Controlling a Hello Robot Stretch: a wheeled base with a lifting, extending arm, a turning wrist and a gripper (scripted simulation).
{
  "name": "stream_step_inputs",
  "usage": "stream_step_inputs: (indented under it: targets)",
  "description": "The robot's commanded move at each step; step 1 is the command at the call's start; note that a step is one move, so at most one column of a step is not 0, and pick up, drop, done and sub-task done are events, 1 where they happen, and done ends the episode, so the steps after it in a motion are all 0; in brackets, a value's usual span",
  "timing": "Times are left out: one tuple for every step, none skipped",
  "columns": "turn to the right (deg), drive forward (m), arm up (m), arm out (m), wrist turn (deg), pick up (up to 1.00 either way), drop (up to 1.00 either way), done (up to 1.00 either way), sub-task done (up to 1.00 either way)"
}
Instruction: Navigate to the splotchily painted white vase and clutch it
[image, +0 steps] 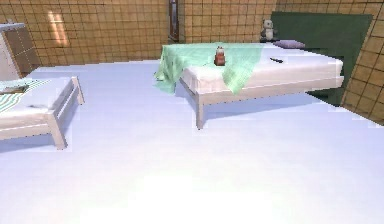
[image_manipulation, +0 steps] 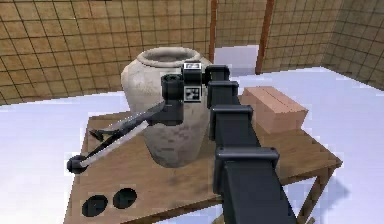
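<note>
A large off-white vase (image_manipulation: 160, 85) with a wide mouth and blotchy grey-beige paint stands on a wooden table (image_manipulation: 300, 155) in the arm side view. The dark arm (image_manipulation: 240, 160) rises from the bottom edge and reaches in front of the vase's right side. From the gripper's dark body, two thin fingers (image_manipulation: 115, 138) slant down to the left across the vase's lower part. The gripper (image_manipulation: 78, 163) ends near the table's left edge. It holds nothing.
A reddish-brown box (image_manipulation: 275, 108) sits on the table right of the vase, and two dark round spots (image_manipulation: 108, 202) mark its near left corner. Ahead stands a bed (image: 300, 75) with a green blanket (image: 195, 62) and a small brown object (image: 219, 56). Another bed (image: 40, 105) is at the left. Pale floor lies between.
</note>
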Motion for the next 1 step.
stream_step_inputs:
  targets:
    - [0.0, 0.00, 0.00, 0.00, 45.0, 0.00, 0.00, 0.00, 0.00]
